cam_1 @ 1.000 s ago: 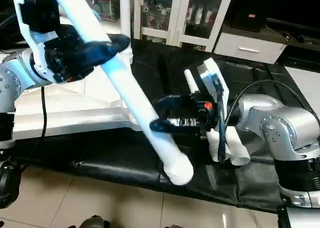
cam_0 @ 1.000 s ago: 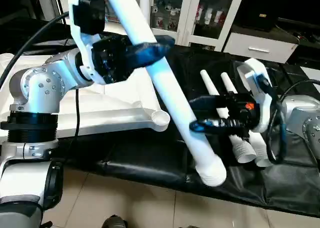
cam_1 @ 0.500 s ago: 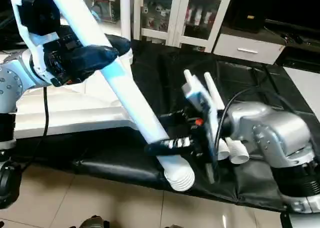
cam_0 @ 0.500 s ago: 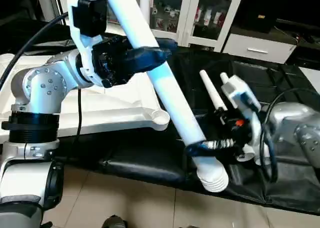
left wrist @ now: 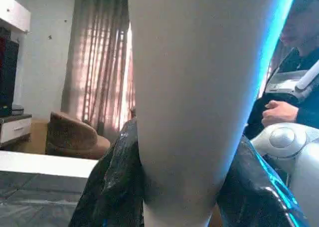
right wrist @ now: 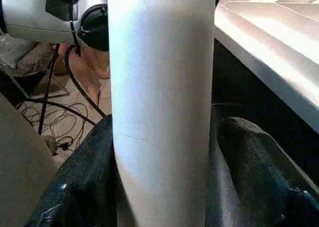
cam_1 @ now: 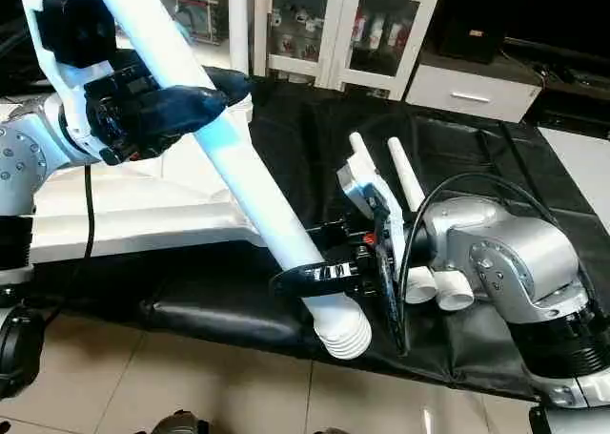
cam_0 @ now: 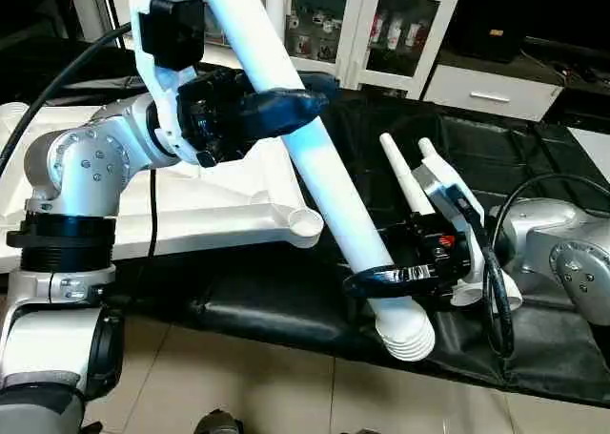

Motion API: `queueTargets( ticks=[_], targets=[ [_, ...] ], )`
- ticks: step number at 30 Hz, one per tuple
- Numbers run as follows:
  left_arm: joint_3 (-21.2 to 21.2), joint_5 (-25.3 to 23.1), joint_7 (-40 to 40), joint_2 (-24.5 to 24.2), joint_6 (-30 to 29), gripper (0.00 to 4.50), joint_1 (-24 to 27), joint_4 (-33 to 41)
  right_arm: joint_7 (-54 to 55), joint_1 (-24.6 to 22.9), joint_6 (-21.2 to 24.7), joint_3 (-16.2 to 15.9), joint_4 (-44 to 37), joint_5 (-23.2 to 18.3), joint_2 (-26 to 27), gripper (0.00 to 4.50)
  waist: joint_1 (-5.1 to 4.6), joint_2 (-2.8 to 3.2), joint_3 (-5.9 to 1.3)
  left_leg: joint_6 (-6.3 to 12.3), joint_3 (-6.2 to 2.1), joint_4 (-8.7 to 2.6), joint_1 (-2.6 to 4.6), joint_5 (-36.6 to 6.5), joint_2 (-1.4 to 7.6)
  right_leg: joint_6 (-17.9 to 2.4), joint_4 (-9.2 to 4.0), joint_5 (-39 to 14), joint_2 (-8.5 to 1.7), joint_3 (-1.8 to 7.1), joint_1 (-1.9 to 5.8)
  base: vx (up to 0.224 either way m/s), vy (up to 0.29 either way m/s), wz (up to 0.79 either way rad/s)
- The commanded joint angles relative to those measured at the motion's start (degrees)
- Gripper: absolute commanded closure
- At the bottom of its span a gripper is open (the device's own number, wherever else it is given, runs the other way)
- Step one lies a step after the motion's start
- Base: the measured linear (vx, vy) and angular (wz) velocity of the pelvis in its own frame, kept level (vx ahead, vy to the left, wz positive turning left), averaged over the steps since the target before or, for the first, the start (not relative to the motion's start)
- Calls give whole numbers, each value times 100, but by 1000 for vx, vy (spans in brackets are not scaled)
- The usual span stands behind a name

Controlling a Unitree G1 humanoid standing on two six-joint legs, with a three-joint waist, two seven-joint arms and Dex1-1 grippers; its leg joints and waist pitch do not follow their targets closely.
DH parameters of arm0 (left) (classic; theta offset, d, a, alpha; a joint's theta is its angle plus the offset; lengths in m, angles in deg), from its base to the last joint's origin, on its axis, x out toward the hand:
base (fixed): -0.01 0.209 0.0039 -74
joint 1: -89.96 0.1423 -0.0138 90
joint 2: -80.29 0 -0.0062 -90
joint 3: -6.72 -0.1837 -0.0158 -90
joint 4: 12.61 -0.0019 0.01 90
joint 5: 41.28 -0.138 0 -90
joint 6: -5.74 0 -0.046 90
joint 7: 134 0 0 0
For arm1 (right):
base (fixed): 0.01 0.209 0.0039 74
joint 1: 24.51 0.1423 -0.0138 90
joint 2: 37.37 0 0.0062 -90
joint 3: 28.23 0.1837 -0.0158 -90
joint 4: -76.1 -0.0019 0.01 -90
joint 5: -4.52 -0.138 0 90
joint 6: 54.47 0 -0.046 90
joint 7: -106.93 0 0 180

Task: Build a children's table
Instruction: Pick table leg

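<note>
On the left, the upturned table top (cam_0: 191,215) lay on the black-covered table (cam_0: 286,300), its ribbed underside up and one round corner socket (cam_0: 306,224) near the front edge. The left gripper (cam_0: 272,110) had its jaws pinched round the upper part of a long white leg (cam_0: 319,167), which ran slanted down toward the robot's right. A hollow plastic tube like this probably weighed little and stayed stiff, but its smooth, tapered skin looked slippery, so one hold high and one near the ribbed end seemed best to steer it. At that lower end, the right gripper (cam_1: 319,274) had its jaws around the leg just above the threaded tip; whether they pressed it yet I could not tell. Two more legs (cam_0: 410,181) lay on the table behind it.
</note>
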Motion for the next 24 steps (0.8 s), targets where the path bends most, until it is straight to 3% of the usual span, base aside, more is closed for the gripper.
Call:
queueTargets(
  ticks=[1,11,14,15,24],
  targets=[
    [1,-21,35,60,67,291,-172,-27,19,33,-27,38,-2,-14,-4,176,-13,87,-415,-437,-28,-431,207,-2717,31,-700,-560,-2990,-172,70,199,0,0,0],
    [81,-71,119,76,126,291,-172,-81,5,86,3,77,50,-75,58,258,-12,77,-421,-431,-25,-429,203,-2658,31,-697,-556,-2968,-176,73,205,0,0,0],
    [179,-231,653,172,195,291,-253,-311,33,109,-14,117,75,-68,78,269,-10,75,-422,-428,-15,-420,207,-2654,29,-726,-554,-2903,-171,74,195,0,0,0],
    [233,-196,778,211,129,235,-300,-422,36,116,-17,129,85,-67,80,269,-8,62,-423,-417,-14,-417,202,-2630,24,-724,-555,-2914,-172,71,204,0,0,0],
    [329,-181,1132,279,-4,179,-357,-528,97,124,-48,178,99,-57,101,271,-6,56,-432,-402,-17,-417,181,-2495,24,-682,-548,-2870,-171,68,225,0,0,0]
  ],
)
